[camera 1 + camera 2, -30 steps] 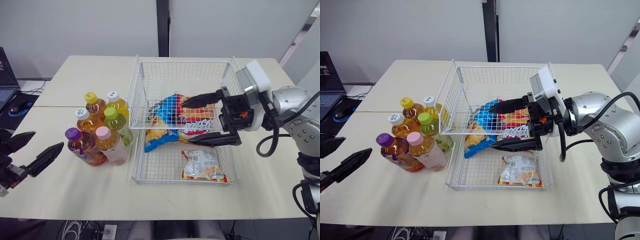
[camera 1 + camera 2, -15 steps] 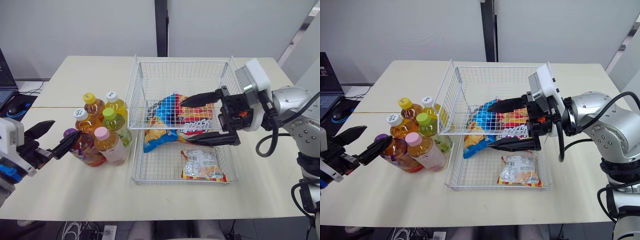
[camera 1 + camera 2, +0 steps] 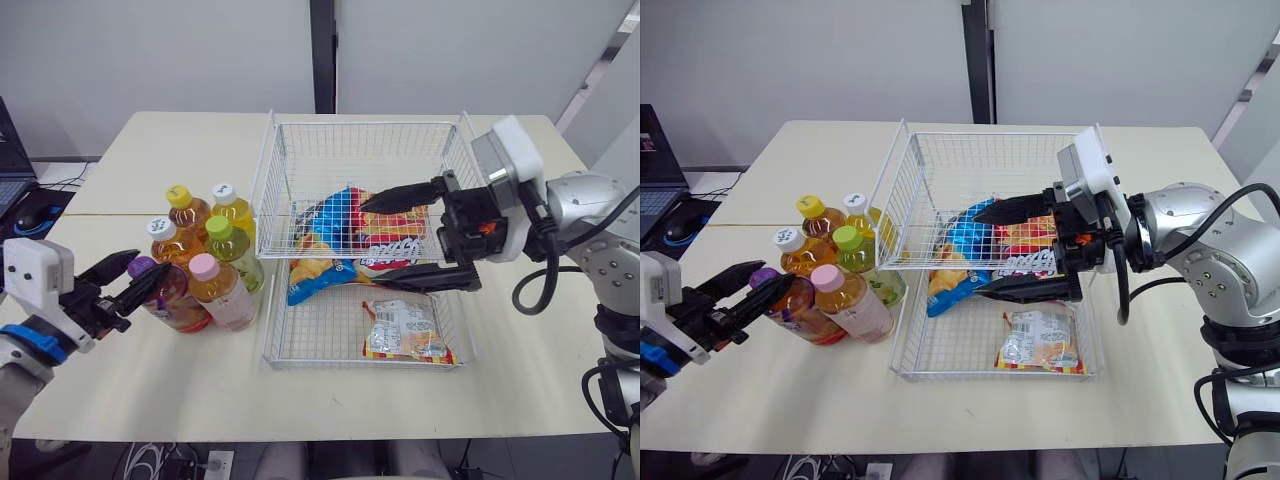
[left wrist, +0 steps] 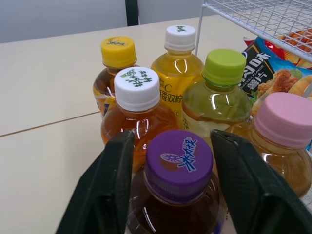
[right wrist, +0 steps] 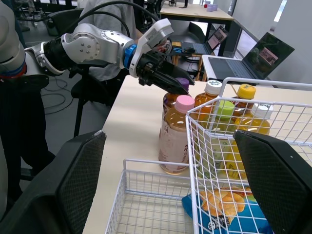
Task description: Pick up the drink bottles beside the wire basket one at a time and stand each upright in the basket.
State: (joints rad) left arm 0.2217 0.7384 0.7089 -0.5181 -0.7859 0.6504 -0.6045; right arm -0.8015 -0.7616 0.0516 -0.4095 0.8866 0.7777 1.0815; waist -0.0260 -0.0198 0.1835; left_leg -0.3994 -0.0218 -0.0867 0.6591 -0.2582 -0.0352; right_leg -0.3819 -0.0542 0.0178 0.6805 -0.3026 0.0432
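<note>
Six plastic drink bottles [image 3: 205, 262] stood upright in a tight cluster on the beige table [image 3: 150, 385], just beside the left wall of the white wire basket [image 3: 362, 124]. None were in it.

- Front row, nearest the robot: purple-capped bottle of dark amber drink [image 3: 178, 302] and pink-capped bottle of pale amber drink [image 3: 224, 294], side by side and touching.
- Middle row: white-capped amber bottle [image 3: 172, 243] and green-capped bottle of yellow-green drink [image 3: 237, 255].
- Back row: yellow-capped amber bottle [image 3: 190, 210] and white-capped bottle of bright yellow drink [image 3: 234, 207].
- The pink-capped, green-capped and bright yellow ones sat closest to the basket wall.

Left gripper [image 3: 150, 264] was at cap height on the purple-capped bottle. Its jaws were spread slightly wider than the cap, with one black finger [image 4: 111, 187] on each side. The left wrist view showed a thin gap on one side; the other side was too close to call. It had no hold on anything, and the bottle sat on the table.

Right gripper [image 3: 367, 246] hung over the middle of the basket with its jaws spread wide. It held nothing, and its tips pointed toward the bottle side.

Basket contents were three snack packs lying flat:
- a blue chip bag [image 3: 325, 222] toward the left;
- a red-and-orange snack bag [image 3: 398, 242] just beside it, under the right gripper;
- a clear packet with red and yellow edging [image 3: 405, 330] near the front right corner, apart from the other two.
</note>
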